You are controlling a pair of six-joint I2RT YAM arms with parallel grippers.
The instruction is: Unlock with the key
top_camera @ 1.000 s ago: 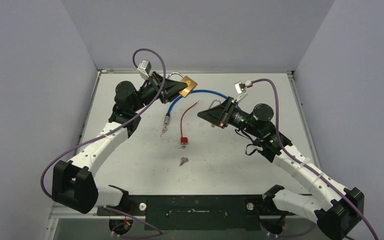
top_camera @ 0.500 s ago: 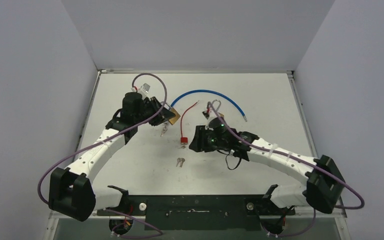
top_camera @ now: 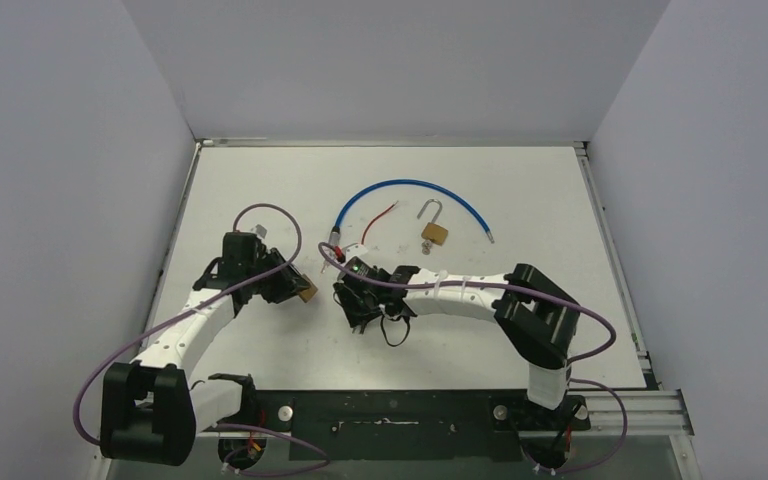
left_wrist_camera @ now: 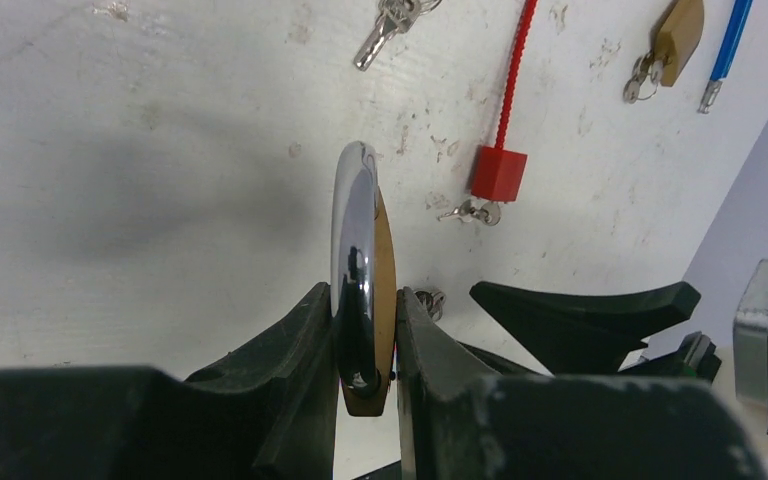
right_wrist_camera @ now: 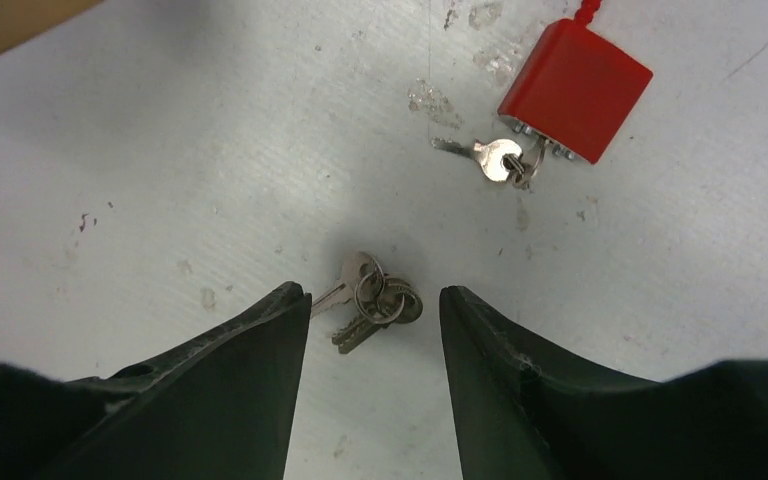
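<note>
Left side: left gripper (left_wrist_camera: 365,310) clamped on the brass padlock (left_wrist_camera: 360,290), seen edge-on from the wrist view, with a flat yellow brass body and a rounded, mirror-bright chromed shackle pointing back toward the camera; padlock lifted off the surface; which way the keyway faces I cannot tell. Centre: right gripper (right_wrist_camera: 372,293) low over the table with jaws spread apart and nothing between the pads, straddling the key bunch (right_wrist_camera: 360,310), which is a few small flat silver keys on a split ring, lying flat on the scuffed white surface. Step in hand, as I judge it: picking up the keys; the lock is already secured, insertion not yet begun. Next move likely calls for a descent to the surface and a pinch on thin, slippery metal, ideally on a bow so one blade sticks out free, then alignment with the held padlock. Just beyond the bunch: red lock block (right_wrist_camera: 575,90), matte plastic cube with its own small key (right_wrist_camera: 495,158) beside it. Further right and back: second padlock (top_camera: 434,234), brass, shackle up, and the glossy blue cable (top_camera: 410,185) arcing around it
</note>
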